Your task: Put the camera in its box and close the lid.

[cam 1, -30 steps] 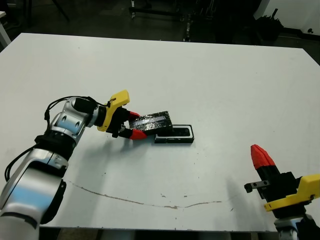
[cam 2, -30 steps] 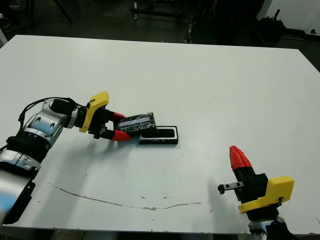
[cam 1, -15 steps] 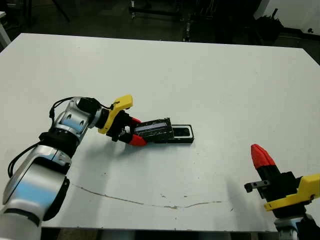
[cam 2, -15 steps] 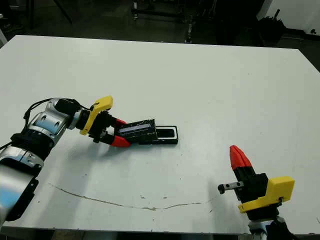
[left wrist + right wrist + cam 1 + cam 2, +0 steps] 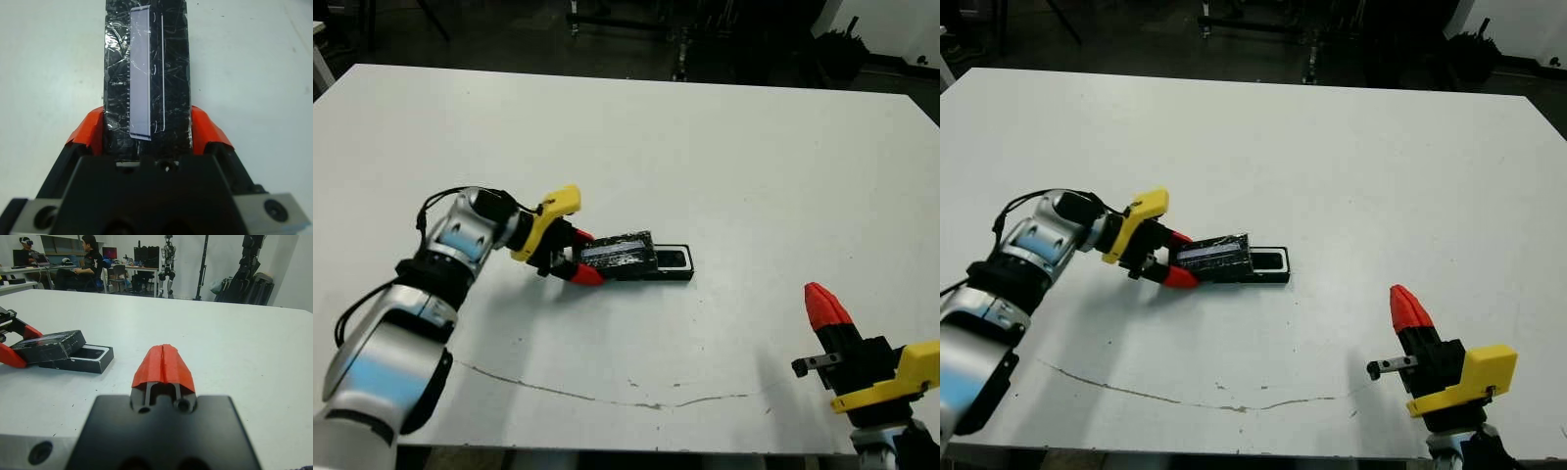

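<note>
Your left gripper (image 5: pixel 579 258) is clamped on the lid (image 5: pixel 619 252), one red finger (image 5: pixel 89 134) on each long side. The lid sits tilted over the box (image 5: pixel 658 265), covering roughly the 9 o'clock half of it, while the 3 o'clock end is still open, showing a dark inside with a pale rim. Box is near the table (image 5: pixel 705 147) middle. Can't make out the camera in any view. Your right gripper (image 5: pixel 824 307) is pinched closed on nothing, way off at 4 o'clock from the box.
</note>
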